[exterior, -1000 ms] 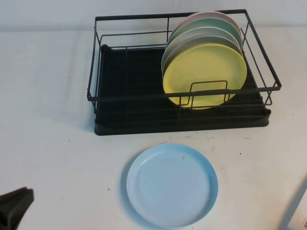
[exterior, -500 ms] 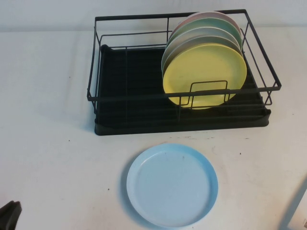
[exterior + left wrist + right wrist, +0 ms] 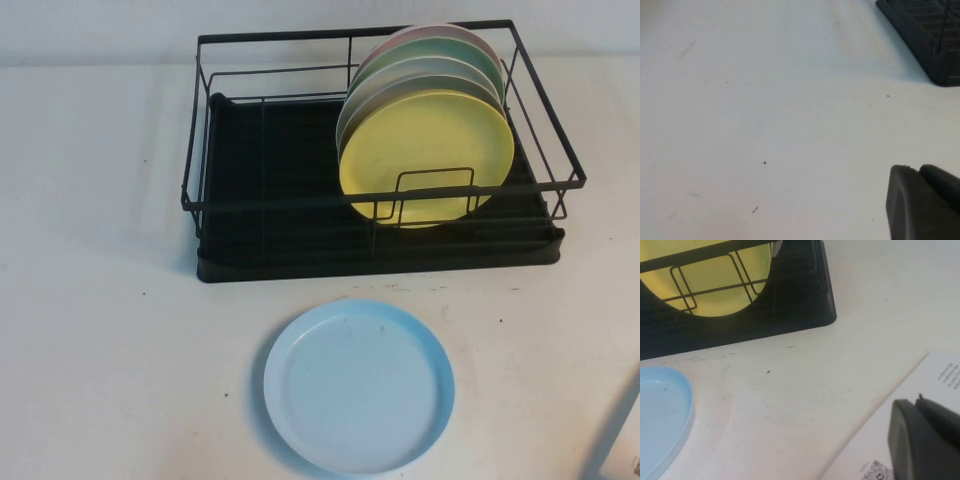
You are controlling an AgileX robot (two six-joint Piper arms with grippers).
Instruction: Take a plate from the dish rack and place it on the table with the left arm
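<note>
Off-white table (image 3: 110,300): plate (image 3: 359,386) lies flat just before the rack (image 3: 280,250), placing looks done. Left gripper (image 3: 925,202) over bare table, right gripper (image 3: 925,440) parked; both closed and empty. Next: left arm parks.

Unreadable print on paper sheet (image 3: 920,405)

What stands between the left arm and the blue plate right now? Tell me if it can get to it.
Probably yes. The plate lies flat on bare table in front of the dish rack. The left gripper hovers over bare table near the rack's corner; the right gripper sits apart over a paper sheet.
</note>
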